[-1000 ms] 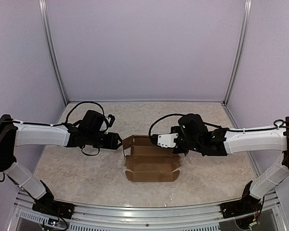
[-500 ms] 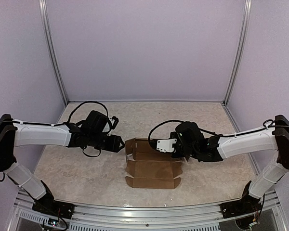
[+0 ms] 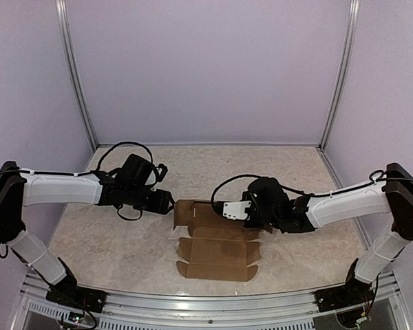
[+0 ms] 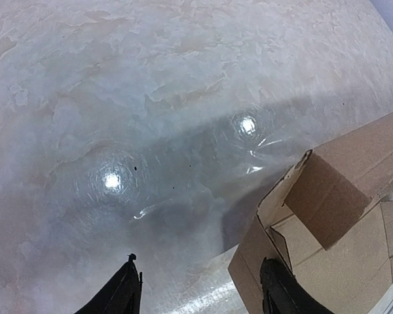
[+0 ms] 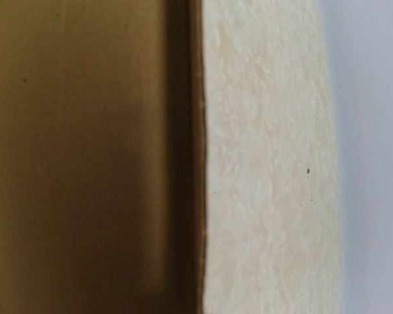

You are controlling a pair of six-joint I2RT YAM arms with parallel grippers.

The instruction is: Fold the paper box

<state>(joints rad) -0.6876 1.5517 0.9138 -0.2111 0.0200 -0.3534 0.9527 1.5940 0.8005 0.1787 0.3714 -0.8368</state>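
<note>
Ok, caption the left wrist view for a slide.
Open left tool at a raised flap of the paper box, on a marbled table.

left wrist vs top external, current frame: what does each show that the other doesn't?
Left wrist only: a close-up of the left gripper with its fingertips apart, the raised end flap of the paper box right by one of them, and lamp glare on the table.
Top external only: both arms, the whole box with its near flaps lying flat, the right gripper low over the box's far right part, and the enclosure walls.
Both: the left gripper at the box's left end, jaws open.
</note>
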